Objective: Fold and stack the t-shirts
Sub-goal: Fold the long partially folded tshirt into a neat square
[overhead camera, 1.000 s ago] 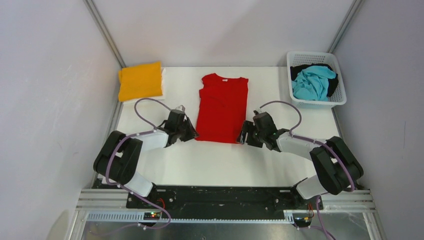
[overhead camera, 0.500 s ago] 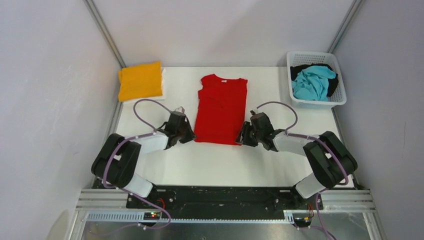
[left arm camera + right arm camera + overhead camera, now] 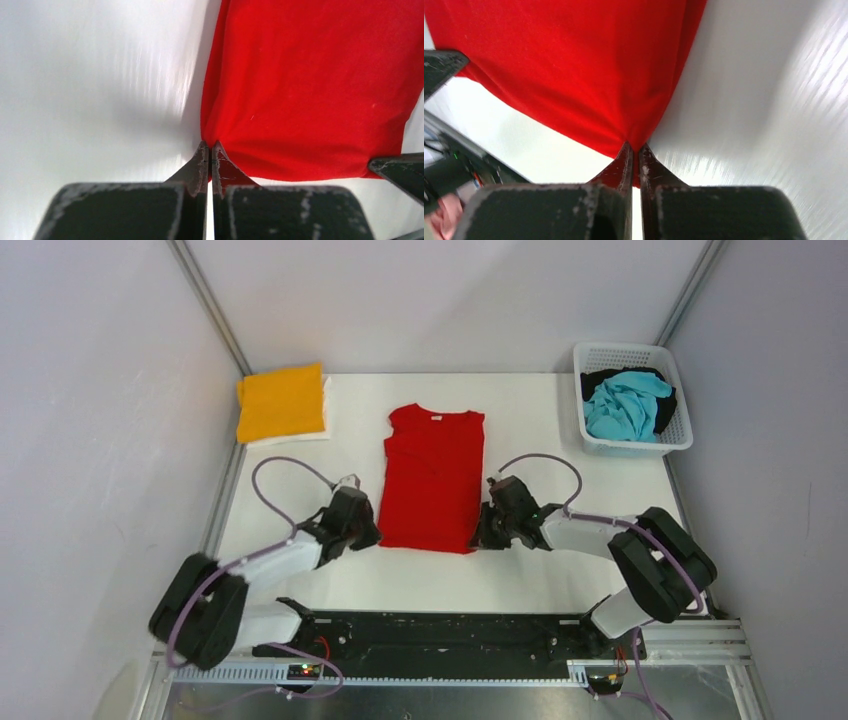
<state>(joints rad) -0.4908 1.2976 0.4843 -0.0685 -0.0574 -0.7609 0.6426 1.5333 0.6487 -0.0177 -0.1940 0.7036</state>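
A red t-shirt [image 3: 430,480] lies flat in the middle of the table, sleeves folded in, neck away from me. My left gripper [image 3: 372,536] is shut on its near left hem corner, and in the left wrist view the red cloth [image 3: 300,90] bunches into the pinched tips [image 3: 209,146]. My right gripper [image 3: 481,537] is shut on the near right hem corner; the red cloth [image 3: 574,70] gathers between its tips [image 3: 633,147]. A folded orange-yellow t-shirt [image 3: 281,400] rests on a white one at the back left. Turquoise [image 3: 625,402] and black t-shirts sit crumpled in the basket.
The white lattice basket [image 3: 631,446] stands at the back right corner. Grey walls close in the table on both sides and at the back. The arms' bases and a black rail [image 3: 440,632] run along the near edge.
Both grippers closed on the red shirt's near hem corners. The shirt has been dragged toward me and a little to the left; both arms drew back with it.
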